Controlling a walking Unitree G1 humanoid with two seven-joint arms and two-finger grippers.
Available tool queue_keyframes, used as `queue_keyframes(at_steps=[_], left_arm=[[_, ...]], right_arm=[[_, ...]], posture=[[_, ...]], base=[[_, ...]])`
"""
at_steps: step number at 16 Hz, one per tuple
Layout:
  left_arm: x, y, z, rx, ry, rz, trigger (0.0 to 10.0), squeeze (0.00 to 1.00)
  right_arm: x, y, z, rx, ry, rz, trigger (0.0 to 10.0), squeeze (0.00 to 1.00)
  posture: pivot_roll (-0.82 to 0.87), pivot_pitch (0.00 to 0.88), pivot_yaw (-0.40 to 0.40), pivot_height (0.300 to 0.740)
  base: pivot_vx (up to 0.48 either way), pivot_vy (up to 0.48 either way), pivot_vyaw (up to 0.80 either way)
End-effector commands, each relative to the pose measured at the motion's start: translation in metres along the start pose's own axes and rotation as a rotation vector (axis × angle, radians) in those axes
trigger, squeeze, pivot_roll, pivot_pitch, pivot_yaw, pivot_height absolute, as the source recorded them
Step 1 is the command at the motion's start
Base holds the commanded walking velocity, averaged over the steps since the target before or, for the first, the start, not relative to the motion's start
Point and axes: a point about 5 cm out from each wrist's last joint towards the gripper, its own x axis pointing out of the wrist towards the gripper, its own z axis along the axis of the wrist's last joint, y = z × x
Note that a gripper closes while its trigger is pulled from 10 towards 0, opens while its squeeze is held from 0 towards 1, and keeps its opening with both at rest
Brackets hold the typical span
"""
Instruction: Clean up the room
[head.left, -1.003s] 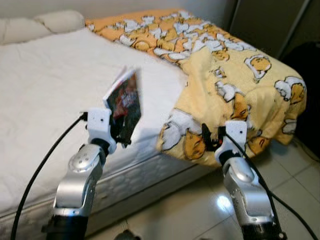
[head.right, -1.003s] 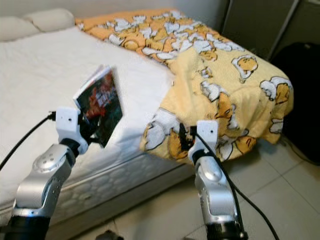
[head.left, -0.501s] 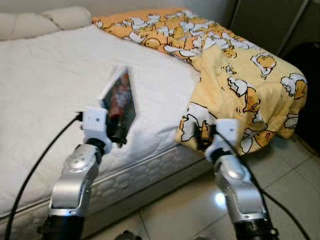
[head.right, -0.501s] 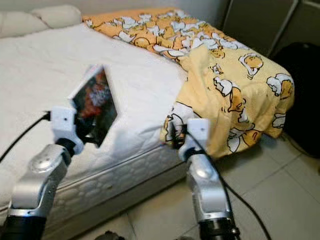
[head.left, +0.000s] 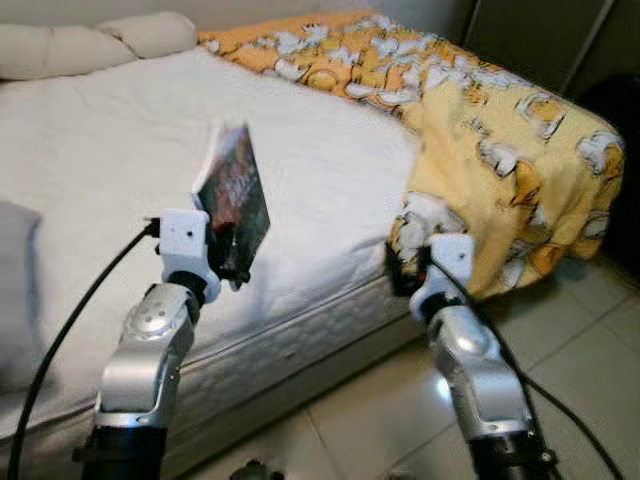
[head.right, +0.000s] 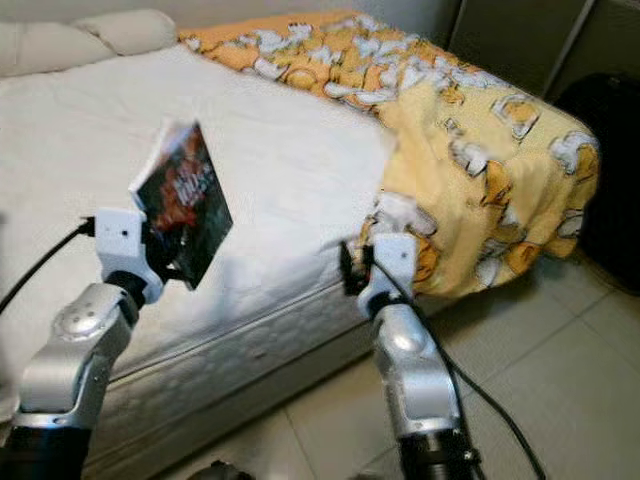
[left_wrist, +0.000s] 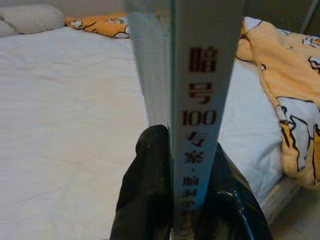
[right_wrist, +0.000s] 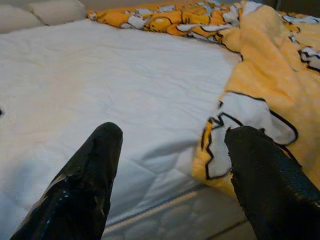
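Note:
My left gripper (head.left: 232, 262) is shut on a book (head.left: 234, 196) with a dark red cover, held upright over the near edge of the white bed (head.left: 110, 170). In the left wrist view the book's pale spine (left_wrist: 202, 100) with red characters stands clamped between the black fingers (left_wrist: 147, 195). My right gripper (head.left: 405, 270) is open at the mattress edge, right beside the hanging yellow cartoon blanket (head.left: 500, 150). In the right wrist view its fingers (right_wrist: 85, 185) stand wide apart with nothing between them, the blanket's (right_wrist: 260, 90) corner just ahead.
Pale pillows (head.left: 100, 45) lie at the head of the bed. A grey cushion (head.left: 15, 290) shows at the left edge. Tiled floor (head.left: 580, 350) spreads to the right. A dark bag (head.left: 615, 110) and dark wardrobe doors (head.left: 540, 40) stand behind the bed's far corner.
The whole view has shifted rightward, so the camera turned left. The book stays clamped in my left gripper. My right gripper now sits further from the blanket's hanging part, still open.

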Motion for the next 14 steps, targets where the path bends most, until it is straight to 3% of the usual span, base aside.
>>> queue_keyframes(at_steps=[1, 5, 7, 11, 14], left_arm=[[0.0002, 0.0010, 0.0088, 0.015, -0.039, 0.003, 10.0, 0.00], [-0.0016, 0.0000, 0.0089, 0.110, -0.041, -0.016, 10.0, 0.00], [0.0000, 0.0001, 0.0099, 0.082, -0.054, -0.004, 10.0, 0.00], [0.0021, 0.0024, 0.0125, 0.063, -0.076, 0.015, 10.0, 0.00], [0.0011, 0.0033, 0.0151, -0.048, -0.114, 0.014, 10.0, 0.00]], right_arm=[[0.0015, 0.0005, 0.0013, 0.002, -0.007, 0.001, 10.0, 0.00], [0.0044, 0.0068, 0.0033, 0.001, -0.015, 0.017, 10.0, 0.00], [0.0031, 0.0056, 0.0021, 0.003, -0.016, 0.016, 10.0, 0.00], [0.0051, 0.0036, 0.0033, 0.009, -0.020, 0.013, 10.0, 0.00], [0.0074, 0.0040, 0.0046, 0.021, -0.023, 0.023, 10.0, 0.00]], posture=[[0.03, 0.000, -0.003, 0.740], [0.03, 0.000, -0.001, 0.740], [0.03, 0.000, 0.003, 0.740], [0.03, 0.000, 0.006, 0.740], [0.04, 0.000, 0.006, 0.740]], base=[[0.000, 0.281, 0.00], [0.000, -0.311, 0.00], [0.000, -0.461, 0.00], [0.000, 0.000, 0.00], [0.000, 0.000, 0.00]])
